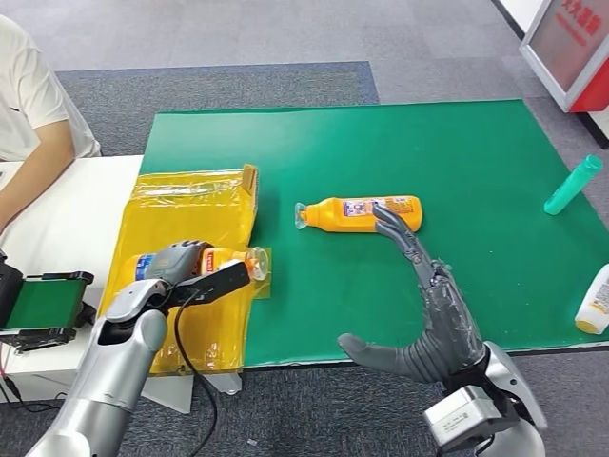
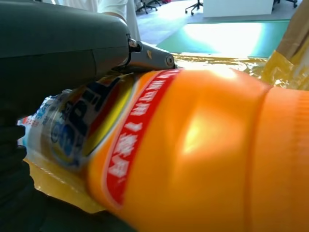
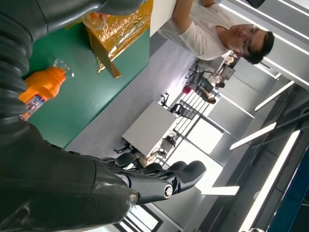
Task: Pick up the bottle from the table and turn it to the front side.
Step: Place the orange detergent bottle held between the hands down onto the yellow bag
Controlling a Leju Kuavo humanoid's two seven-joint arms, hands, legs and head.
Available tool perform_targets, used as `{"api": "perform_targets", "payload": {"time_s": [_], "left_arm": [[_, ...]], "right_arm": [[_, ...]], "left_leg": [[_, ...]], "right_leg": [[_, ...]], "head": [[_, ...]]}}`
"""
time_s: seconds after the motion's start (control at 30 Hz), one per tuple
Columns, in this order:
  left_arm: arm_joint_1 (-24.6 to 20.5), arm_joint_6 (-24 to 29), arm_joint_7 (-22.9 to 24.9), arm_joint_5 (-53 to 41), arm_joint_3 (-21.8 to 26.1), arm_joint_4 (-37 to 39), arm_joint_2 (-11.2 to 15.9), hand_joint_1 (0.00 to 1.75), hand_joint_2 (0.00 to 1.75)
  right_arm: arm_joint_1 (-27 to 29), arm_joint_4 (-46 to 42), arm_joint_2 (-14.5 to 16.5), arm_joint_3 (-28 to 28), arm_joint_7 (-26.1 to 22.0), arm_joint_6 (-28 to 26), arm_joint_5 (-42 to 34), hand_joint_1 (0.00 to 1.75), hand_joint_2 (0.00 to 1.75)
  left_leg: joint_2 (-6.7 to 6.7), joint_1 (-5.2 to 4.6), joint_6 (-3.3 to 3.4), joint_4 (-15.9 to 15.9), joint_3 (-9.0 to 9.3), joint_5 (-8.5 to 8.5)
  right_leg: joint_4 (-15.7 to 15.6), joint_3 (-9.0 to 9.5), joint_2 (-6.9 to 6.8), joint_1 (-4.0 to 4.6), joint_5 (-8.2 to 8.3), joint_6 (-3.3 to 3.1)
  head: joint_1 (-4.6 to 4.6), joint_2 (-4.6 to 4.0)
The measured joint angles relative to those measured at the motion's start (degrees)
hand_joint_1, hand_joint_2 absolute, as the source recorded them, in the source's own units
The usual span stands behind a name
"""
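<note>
On the green mat (image 1: 445, 143), an orange bottle (image 1: 359, 213) lies sideways; right hand (image 1: 431, 319) fingers apart.

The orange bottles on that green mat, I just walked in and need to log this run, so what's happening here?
The robot's left hand grips an orange bottle over the yellow bag at the mat's left edge. Its right hand is open, fingers spread, reaching toward a second orange bottle lying on its side on the green mat. A teal bottle and a white bottle lie on the mat's right side. A person sits at the left.
</note>
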Motion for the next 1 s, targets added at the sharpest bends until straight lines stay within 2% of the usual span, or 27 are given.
{"api": "perform_targets", "payload": {"time_s": [0.23, 0.83, 1.0], "left_arm": [[0.7, 0.5, -0.1, 0.1, 0.0, 1.1, -0.9, 0.00, 1.75], [1.2, 1.2, -0.1, 0.1, 0.1, 1.2, -1.0, 0.00, 1.75], [2.2, 2.4, -1.6, 1.3, 0.3, 0.7, -0.9, 0.00, 1.75]], "right_arm": [[0.0, 0.1, 0.0, 0.0, 0.0, -0.1, 0.0, 0.00, 1.75], [0.1, 0.2, 0.0, -0.2, 0.0, -0.1, 1.1, 0.00, 1.75], [0.2, 0.3, 0.0, -0.2, 0.1, -0.6, 1.8, 0.00, 1.75]], "left_leg": [[0.00, 0.00, 0.00, 0.0, 0.00, 0.00], [0.00, 0.00, 0.00, 0.0, 0.00, 0.00], [0.00, 0.00, 0.00, 0.0, 0.00, 0.00]], "right_leg": [[0.0, 0.00, 0.00, 0.00, 0.00, 0.00], [0.0, 0.01, 0.00, 0.00, 0.00, 0.00], [0.0, 0.01, 0.00, 0.00, 0.00, 0.00]], "head": [[0.00, 0.00], [-0.01, 0.00], [0.00, 0.00]]}}
